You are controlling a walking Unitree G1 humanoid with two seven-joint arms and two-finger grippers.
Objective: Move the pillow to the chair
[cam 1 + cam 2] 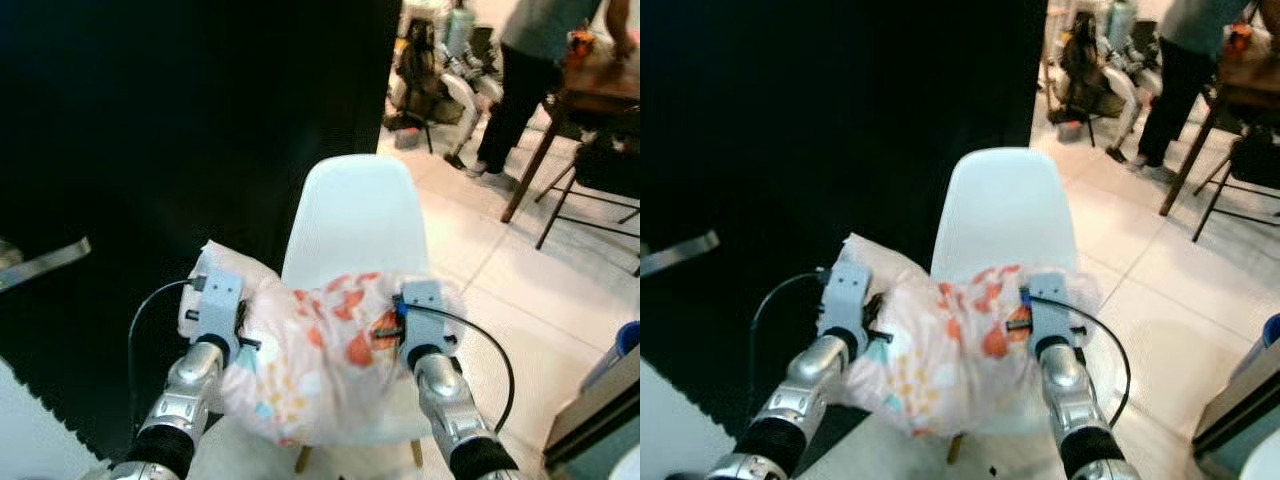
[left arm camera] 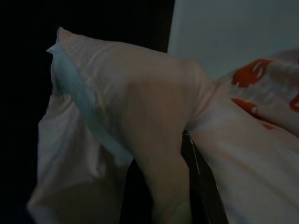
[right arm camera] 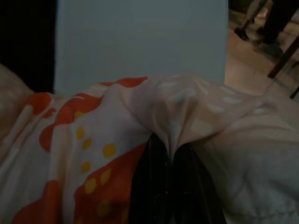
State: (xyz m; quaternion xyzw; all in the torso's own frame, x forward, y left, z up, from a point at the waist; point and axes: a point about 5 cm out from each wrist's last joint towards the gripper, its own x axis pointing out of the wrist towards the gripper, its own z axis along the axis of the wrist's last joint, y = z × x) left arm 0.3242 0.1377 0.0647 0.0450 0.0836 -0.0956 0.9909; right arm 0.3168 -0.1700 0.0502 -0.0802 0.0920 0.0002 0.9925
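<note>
Over the seat of the white chair: the pillow, pale fabric with orange and yellow print, is held between both arms, its bulk above the seat's near half and sagging past the near edge.

Right tool: fingers pressed together, pinching a fold of the pillow cover. Left tool: buried in cloth at the pillow's left end; two dark fingers visible, one on each side of a gripped fold.

Risks, my read:
- Pillow overhangs the seat's near and left edges. Released here, it could slide off onto the floor. Better to carry it further toward the backrest first.
- Right grip is on a thin pinch of cover only. Fabric could slip out and drop that end early.
- If one side lets go first, the pillow swings and may tip off the seat.

Surroundings: black curtain or wall to the left and behind the chair, close to the pillow's left end. Far right, a person standing by a wooden table, a dark chair beside it, well apart. Tiled floor on the right. Nothing between pillow and seat.
</note>
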